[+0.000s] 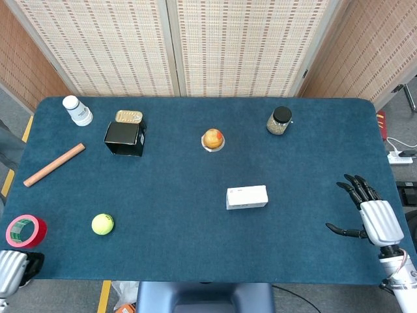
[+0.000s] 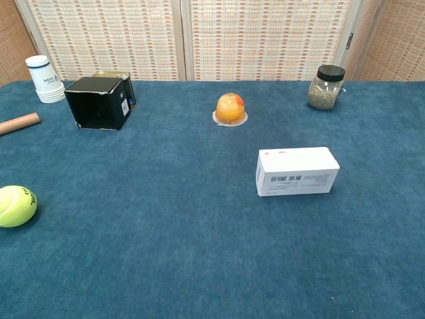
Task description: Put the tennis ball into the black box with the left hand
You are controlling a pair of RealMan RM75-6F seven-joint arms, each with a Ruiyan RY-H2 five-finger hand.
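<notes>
Head view looks steeply down over the whole table (image 1: 195, 261); chest view sits low, seemingly nearer, sharing its middle.

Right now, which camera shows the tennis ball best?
The head view: the ball sits whole on the table, with the black box beyond it. The chest view shows the ball larger, with its print, but right at the left edge.

Tennis ball (image 1: 102, 223) on table (image 1: 195, 195) — untouched.
</notes>
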